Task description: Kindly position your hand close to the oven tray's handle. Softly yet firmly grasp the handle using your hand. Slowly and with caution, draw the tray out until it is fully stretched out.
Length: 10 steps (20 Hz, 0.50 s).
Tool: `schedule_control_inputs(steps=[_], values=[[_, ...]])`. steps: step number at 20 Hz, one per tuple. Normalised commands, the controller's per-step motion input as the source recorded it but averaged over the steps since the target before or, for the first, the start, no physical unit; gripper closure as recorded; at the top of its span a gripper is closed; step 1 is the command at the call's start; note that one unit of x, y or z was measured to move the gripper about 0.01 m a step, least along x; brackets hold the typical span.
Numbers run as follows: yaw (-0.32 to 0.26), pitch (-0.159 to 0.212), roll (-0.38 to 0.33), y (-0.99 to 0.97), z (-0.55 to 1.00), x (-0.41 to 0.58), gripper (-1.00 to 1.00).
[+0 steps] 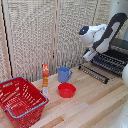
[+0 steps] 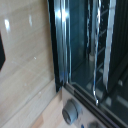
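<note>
The red plastic basket with a blue rim [image 1: 21, 101] sits closest to the camera, at the tabletop's near corner on the exterior view's left. Behind it on the pale wooden tabletop [image 1: 90, 107] stand a slim orange-and-white box [image 1: 45, 79], a blue mug [image 1: 64, 74] and a shallow red bowl [image 1: 66, 90], grouped near the middle.

The boxy black toaster oven with silver trim [image 1: 117, 56] occupies the far corner on the exterior view's right. Its open glass door appears to project from the oven front over the tabletop, the thin front bar that serves as its handle [image 1: 91, 75] facing the mug.

The bulky white-and-black arm [image 1: 102, 35] hangs above the door, and its pincer [image 1: 90, 55] is just over the glass, apart from the handle as far as can be seen. Whether the pincer is wide or narrow I cannot tell; the wrist view shows only glass, chrome trim and a grey knob [image 2: 71, 111].

By my judgement, only the approach is under way: grasping and the slow pull remain.
</note>
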Motion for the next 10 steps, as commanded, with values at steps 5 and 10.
schedule_control_inputs(steps=[5,10], values=[[0.046,-0.004,-0.067,-0.53,-0.07,0.0,-1.0],[0.004,0.0,-0.138,-0.36,-0.05,-0.002,-1.0]])
